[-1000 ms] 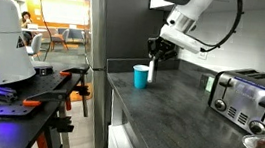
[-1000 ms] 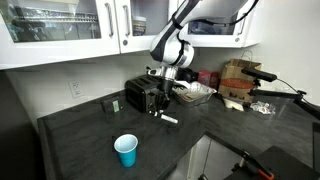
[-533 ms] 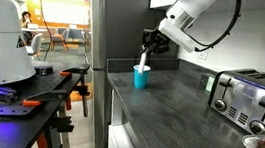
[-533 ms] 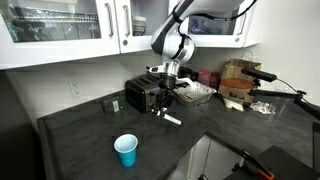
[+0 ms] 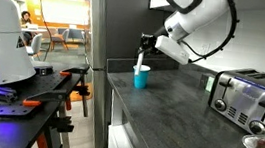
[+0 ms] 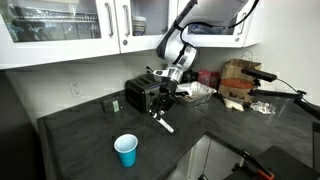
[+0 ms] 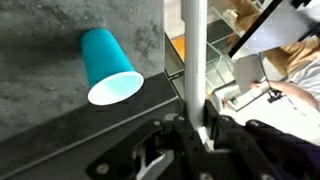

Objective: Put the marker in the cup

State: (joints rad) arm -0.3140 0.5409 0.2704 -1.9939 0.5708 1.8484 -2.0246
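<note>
My gripper [image 5: 147,44] is shut on the marker [image 5: 139,57], a slim white-grey pen that hangs tilted from the jaws in both exterior views [image 6: 162,119]. In the wrist view the marker [image 7: 193,50] runs straight up from the jaws [image 7: 196,128]. The blue cup [image 5: 140,77] with a white inside stands upright on the dark counter. The marker's lower tip overlaps the cup's rim in an exterior view. In an exterior view the cup [image 6: 125,151] stands near the counter's front edge. In the wrist view the cup [image 7: 106,68] lies left of the marker.
A silver toaster [image 5: 247,99] stands on the counter; it also shows behind the arm [image 6: 142,95]. A small green container [image 5: 210,83] sits beside it. The counter's edge [image 5: 111,87] drops off close to the cup. White cabinets [image 6: 70,30] hang above.
The gripper has carried the marker higher and tilted it more. The marker's lower end has swung out toward the cup side. The cup has not moved.
</note>
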